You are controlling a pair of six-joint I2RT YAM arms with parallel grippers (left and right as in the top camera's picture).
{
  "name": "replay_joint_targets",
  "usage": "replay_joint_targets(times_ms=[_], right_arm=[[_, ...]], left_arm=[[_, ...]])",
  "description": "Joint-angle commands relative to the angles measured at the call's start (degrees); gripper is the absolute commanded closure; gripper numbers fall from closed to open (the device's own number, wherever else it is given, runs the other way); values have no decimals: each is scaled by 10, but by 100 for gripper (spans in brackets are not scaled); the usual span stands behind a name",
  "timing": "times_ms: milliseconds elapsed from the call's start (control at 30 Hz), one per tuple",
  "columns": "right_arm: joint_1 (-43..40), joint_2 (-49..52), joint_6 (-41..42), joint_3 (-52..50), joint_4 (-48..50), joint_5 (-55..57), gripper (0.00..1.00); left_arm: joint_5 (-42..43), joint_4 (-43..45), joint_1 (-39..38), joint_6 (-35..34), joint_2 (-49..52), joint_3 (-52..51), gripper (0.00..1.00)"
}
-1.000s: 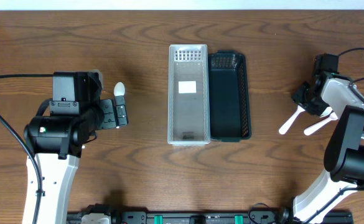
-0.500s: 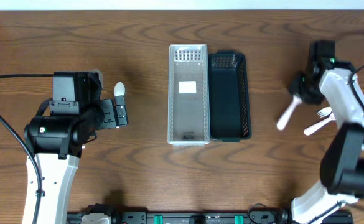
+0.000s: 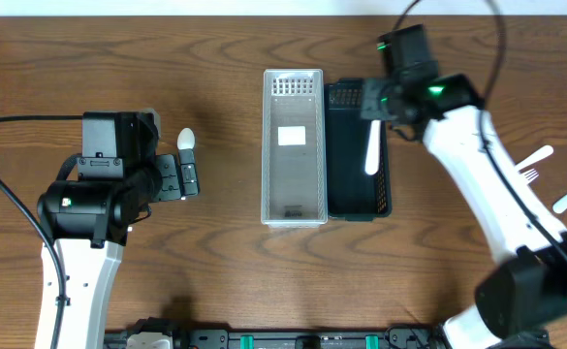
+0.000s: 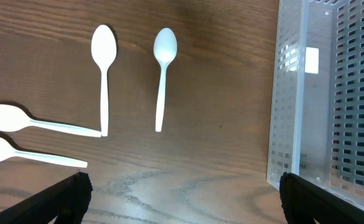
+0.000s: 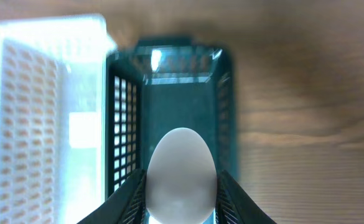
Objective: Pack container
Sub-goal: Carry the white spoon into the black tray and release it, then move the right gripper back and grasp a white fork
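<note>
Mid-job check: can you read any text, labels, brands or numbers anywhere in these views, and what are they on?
No readable text in any view.
The white sticker on the floor of the clear basket: looks blank, or too small to read.
The dark basket and the spoon held in the right tool: no markings visible.

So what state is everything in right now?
clear bin: empty except a white label.
dark bin: empty.
held spoon: gripped above the dark bin.
right fingers: shut on the held spoon.
left fingers: open, empty.
four spoons: lying loose on the table.
two white utensils: lying loose.
</note>
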Motion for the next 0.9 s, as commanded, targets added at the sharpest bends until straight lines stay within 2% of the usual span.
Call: replay_joint_targets(times_ms=[0, 100, 200, 267, 400, 500, 567, 667, 700, 733, 800, 867], right_arm=[[20, 62, 1, -4, -7, -3, 99], [30, 88, 1, -4, -9, -3, 97], [31, 92, -6, -4, -4, -3, 70], [31, 90, -10, -2, -5, -3, 61], [30, 78, -20, 7, -12, -3, 59], [21, 52, -46, 35, -33, -3, 43], [11, 31, -59, 54, -47, 3, 39], [-16, -16, -58, 77, -68, 25, 39], [-32, -37, -45, 79, -74, 35, 34], [-45, -53, -33, 79, -78, 41, 22], [-87, -85, -13, 79, -96, 48, 7], [-138, -107, 6, 79, -122, 53, 1]], left_arm=[[2, -2, -2, 5, 0, 13, 2], [2, -2, -2, 5, 0, 13, 2], [2, -2, -2, 5, 0, 13, 2], [2, -2, -2, 5, 0, 13, 2], [2, -2, -2, 5, 0, 13, 2], [2, -2, -2, 5, 0, 13, 2], [2, -1, -2, 5, 0, 13, 2], [2, -1, -2, 5, 0, 13, 2], [2, -1, -2, 5, 0, 13, 2], [2, -1, -2, 5, 0, 13, 2], [2, -2, -2, 5, 0, 13, 2], [2, -2, -2, 5, 0, 13, 2]])
